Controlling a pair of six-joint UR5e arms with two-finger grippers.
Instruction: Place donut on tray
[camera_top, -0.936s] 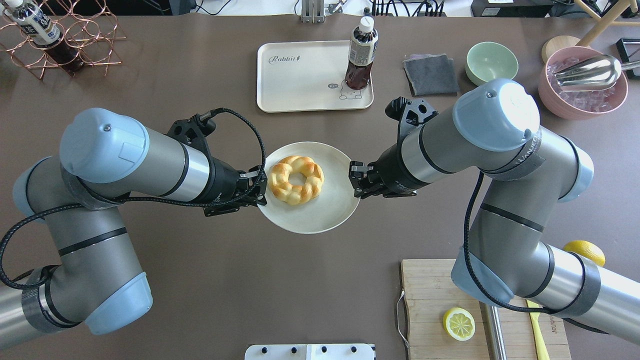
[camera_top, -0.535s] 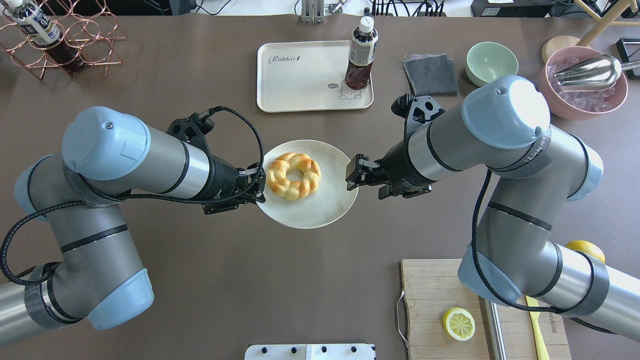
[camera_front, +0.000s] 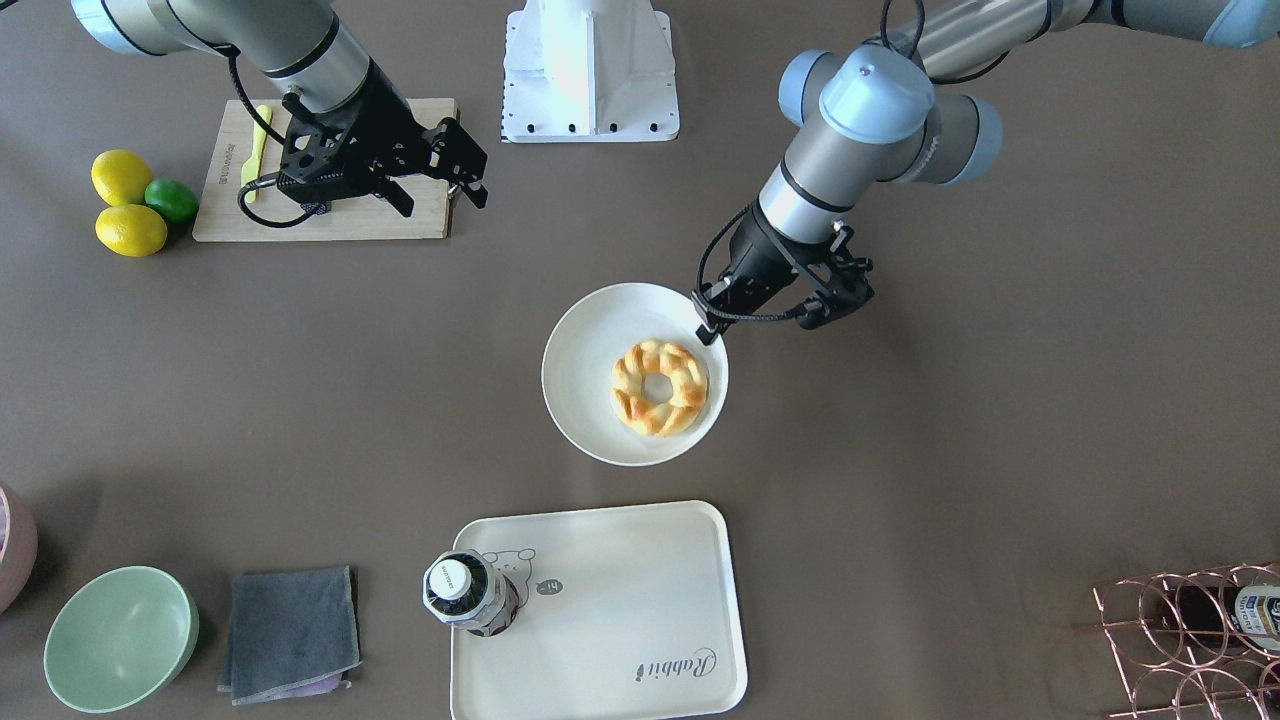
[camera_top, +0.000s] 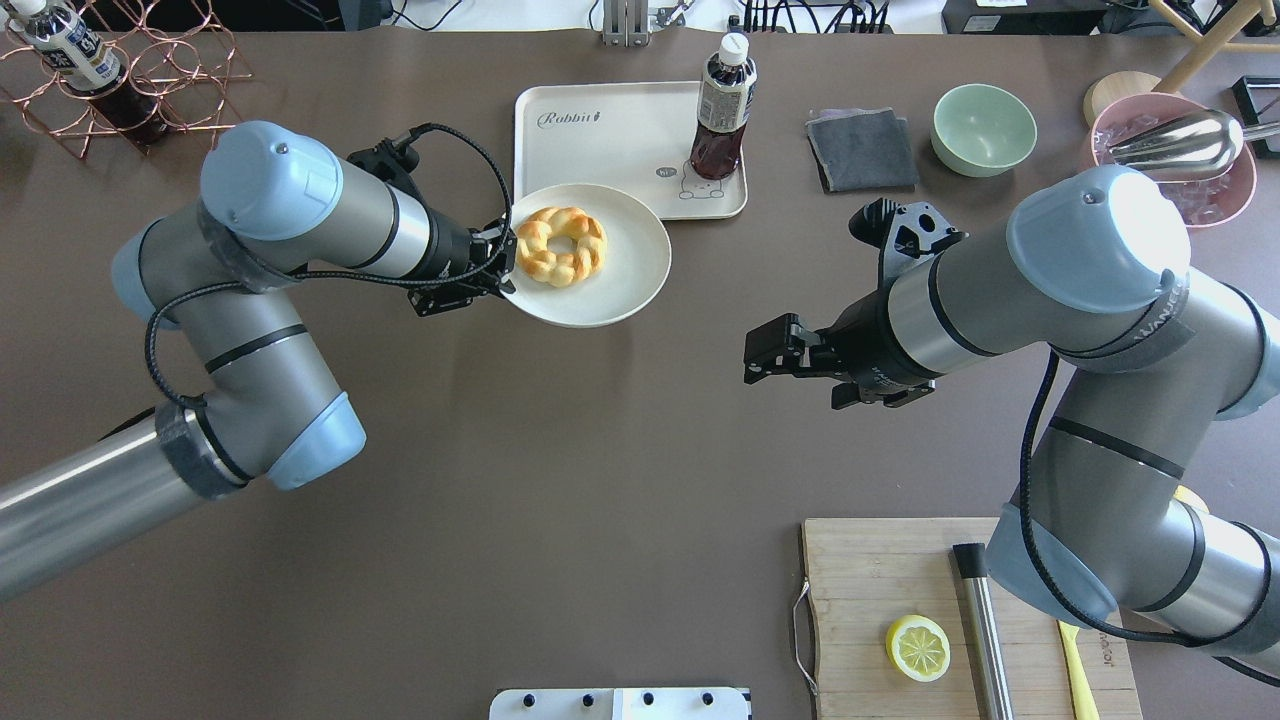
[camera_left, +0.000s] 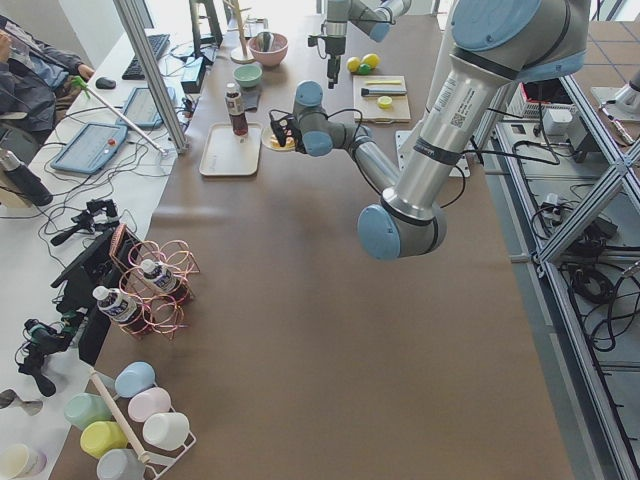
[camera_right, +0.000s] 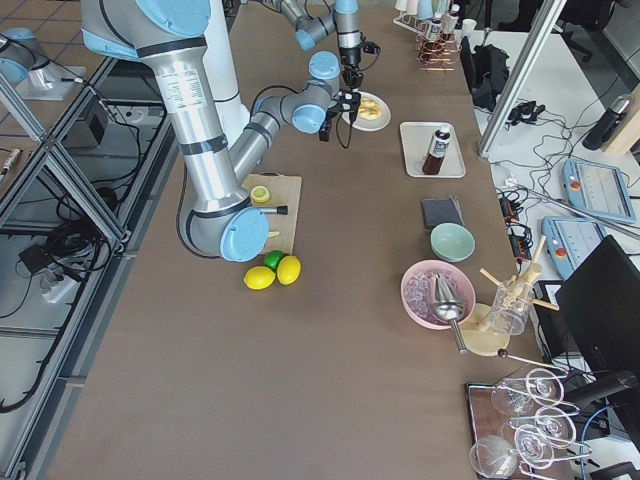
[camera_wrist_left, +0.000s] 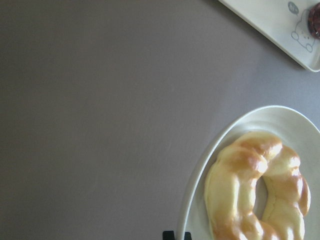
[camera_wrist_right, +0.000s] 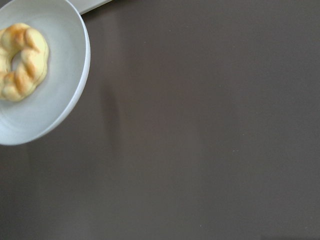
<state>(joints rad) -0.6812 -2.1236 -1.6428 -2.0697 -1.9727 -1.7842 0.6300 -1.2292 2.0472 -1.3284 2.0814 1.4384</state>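
Observation:
The golden braided donut lies on a round white plate. My left gripper is shut on the plate's left rim and holds it just at the near edge of the cream "Rabbit" tray. The front-facing view shows the donut, the plate, the left gripper and the tray. The left wrist view shows the donut and the tray's corner. My right gripper is open and empty, to the right of the plate and apart from it.
A dark drink bottle stands on the tray's right end. A grey cloth, a green bowl and a pink ice bowl lie to the right. A cutting board with a lemon half is at the near right.
My left gripper has carried the plate with the donut away from the table's middle to the tray's near edge. My right gripper has drawn back from the plate's right rim.

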